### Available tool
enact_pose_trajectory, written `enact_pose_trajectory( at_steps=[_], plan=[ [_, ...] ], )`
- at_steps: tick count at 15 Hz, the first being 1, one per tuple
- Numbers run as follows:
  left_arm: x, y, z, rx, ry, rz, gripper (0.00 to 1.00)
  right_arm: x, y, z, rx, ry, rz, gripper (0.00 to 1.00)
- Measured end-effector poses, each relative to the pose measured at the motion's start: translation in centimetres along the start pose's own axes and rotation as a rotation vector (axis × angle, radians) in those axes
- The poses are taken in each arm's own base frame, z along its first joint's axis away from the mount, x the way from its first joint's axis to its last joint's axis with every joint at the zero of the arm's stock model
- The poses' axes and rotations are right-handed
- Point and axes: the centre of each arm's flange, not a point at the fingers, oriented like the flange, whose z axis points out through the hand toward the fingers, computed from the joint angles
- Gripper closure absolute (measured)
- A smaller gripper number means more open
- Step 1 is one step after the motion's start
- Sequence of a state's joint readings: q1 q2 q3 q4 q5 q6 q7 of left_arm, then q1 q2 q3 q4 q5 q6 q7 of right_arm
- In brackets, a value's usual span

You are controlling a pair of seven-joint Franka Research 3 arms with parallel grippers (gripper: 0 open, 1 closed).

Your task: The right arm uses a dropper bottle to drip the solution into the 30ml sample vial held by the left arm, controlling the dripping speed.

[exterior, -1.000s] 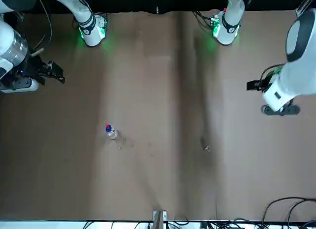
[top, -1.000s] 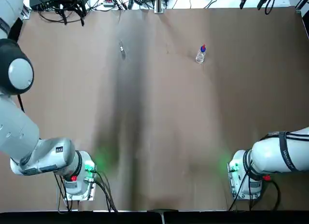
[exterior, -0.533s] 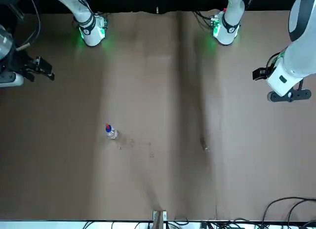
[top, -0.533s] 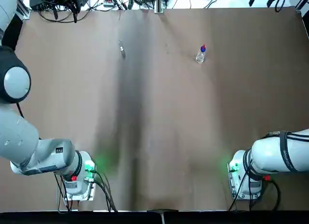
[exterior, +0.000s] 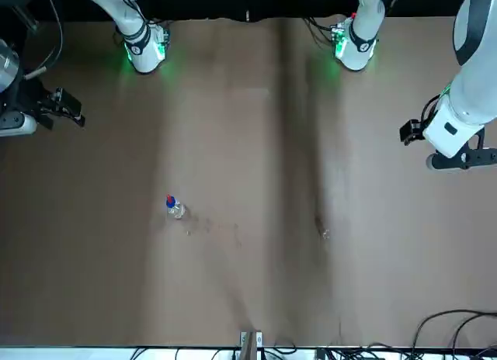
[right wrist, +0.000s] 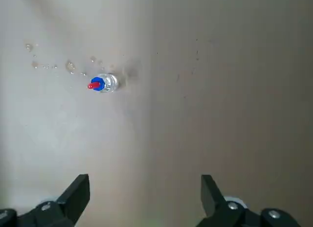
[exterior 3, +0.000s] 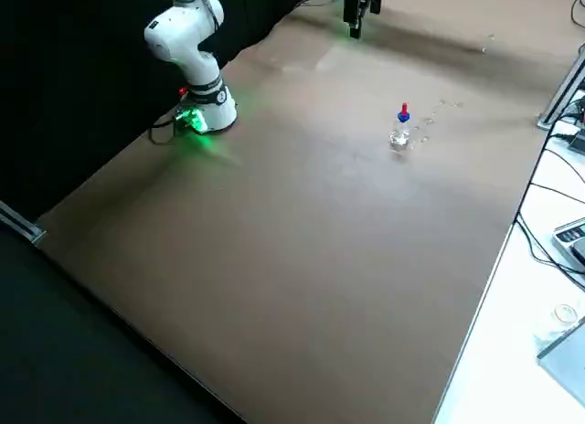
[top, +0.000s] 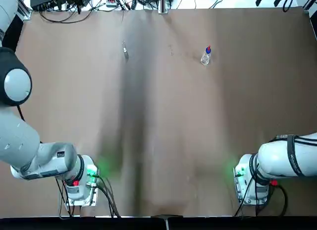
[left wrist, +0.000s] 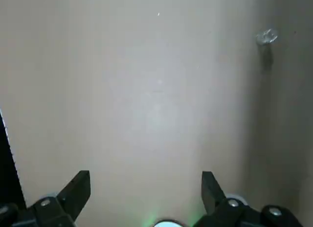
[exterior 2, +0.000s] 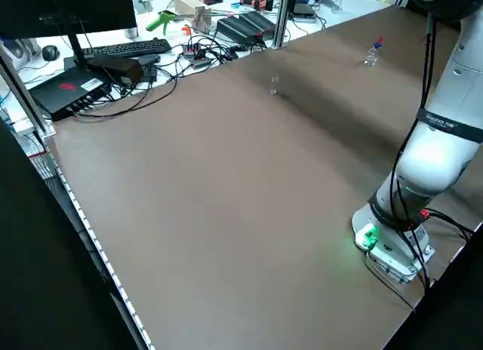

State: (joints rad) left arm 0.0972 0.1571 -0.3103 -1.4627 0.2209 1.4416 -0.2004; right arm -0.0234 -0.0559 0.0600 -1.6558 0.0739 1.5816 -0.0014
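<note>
1. Left arm (top: 20, 136): white rounded shell; black joint housing capped by a pale disc (top: 18, 85).
2. Dark strap (exterior 2: 450, 125) around it, light lettering.
3. Its base: green glow, red button (top: 76, 183), black cables (top: 111, 202) trailing.
4. Right arm (top: 282, 160): white also, black strap (top: 294, 158), green-lit base, red button (top: 273, 182).
5. Left gripper (left wrist: 146, 178): black, angular fingers, silver screw heads (left wrist: 233, 203).
6. Right gripper (right wrist: 145, 180): same black build, bright screws (right wrist: 233, 206).

Vial's contents seemingly too faint
</note>
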Motion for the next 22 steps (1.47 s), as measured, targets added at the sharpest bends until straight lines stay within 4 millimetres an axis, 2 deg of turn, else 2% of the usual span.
enact_pose_trajectory(
  at_steps=[4, 8, 10, 15, 22],
  plan=[
    [0.2, -0.7, -1.5, -0.1, 0.075, -0.032, 0.0, -0.2, -0.4, 0.1, -0.001, 0.006, -0.006, 0.0],
    [-2.0, -2.8, -2.1, -0.151, 0.105, -0.084, 0.0, -0.5, -0.9, -0.1, -0.002, 0.004, -0.016, 0.0],
    [-2.8, -2.9, -2.0, -0.154, 0.118, -0.092, 0.0, -0.6, -1.0, -0.1, -0.003, 0.003, -0.018, 0.0],
    [-2.5, -3.2, -2.5, -0.166, 0.149, -0.145, 0.0, -0.8, -0.7, -0.2, -0.002, -0.004, -0.018, 0.0],
    [-2.0, -3.5, -1.9, -0.167, 0.137, -0.149, 0.0, -0.8, -0.8, -0.2, -0.003, -0.003, -0.022, 0.0]
  ],
)
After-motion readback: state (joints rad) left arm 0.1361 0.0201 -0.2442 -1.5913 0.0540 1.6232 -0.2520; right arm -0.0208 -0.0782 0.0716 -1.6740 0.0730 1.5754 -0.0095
